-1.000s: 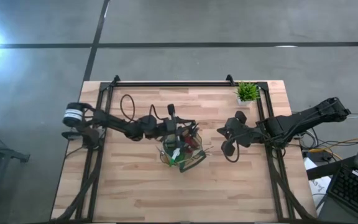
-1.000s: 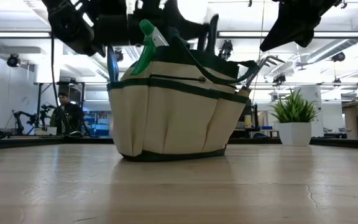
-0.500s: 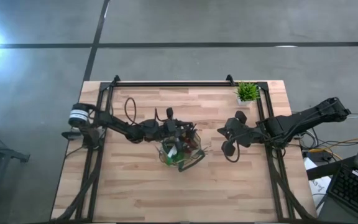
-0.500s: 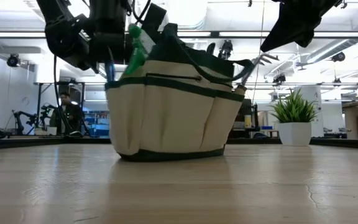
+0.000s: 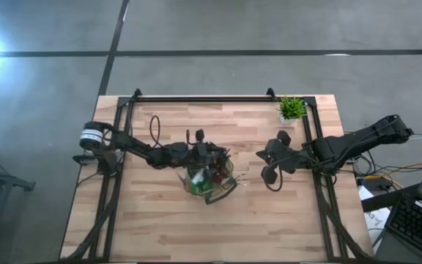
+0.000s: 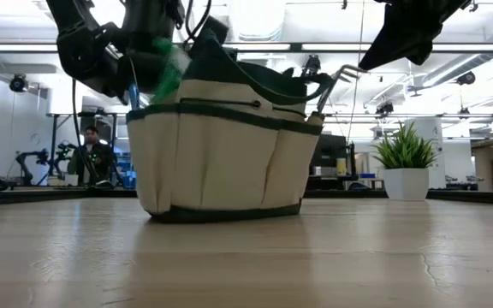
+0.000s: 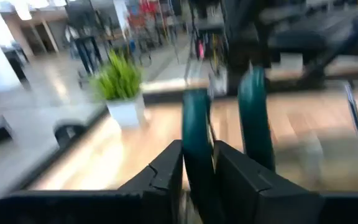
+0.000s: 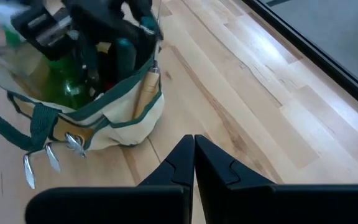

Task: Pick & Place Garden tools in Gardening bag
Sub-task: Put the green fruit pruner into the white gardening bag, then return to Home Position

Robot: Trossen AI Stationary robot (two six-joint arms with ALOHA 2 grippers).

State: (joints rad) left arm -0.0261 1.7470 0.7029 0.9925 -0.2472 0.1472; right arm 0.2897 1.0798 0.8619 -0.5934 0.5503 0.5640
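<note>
Directly beneath left claw (image 5: 209, 160): gardening bag (image 5: 222, 190).

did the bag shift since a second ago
Yes. In the low view the gardening bag has slid left, away from the potted plant, which stayed put; the left gripper is at its rim.

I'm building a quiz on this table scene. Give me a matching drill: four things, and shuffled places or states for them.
Things:
1. gardening bag
2. potted plant
3. left claw
4. right claw

Places or states:
a. far right corner of the table
b. shut, hovering right of the bag
c. at the bag's rim
d. mid-table, tools sticking out

Pairs: 1-d, 2-a, 3-c, 4-b
</note>
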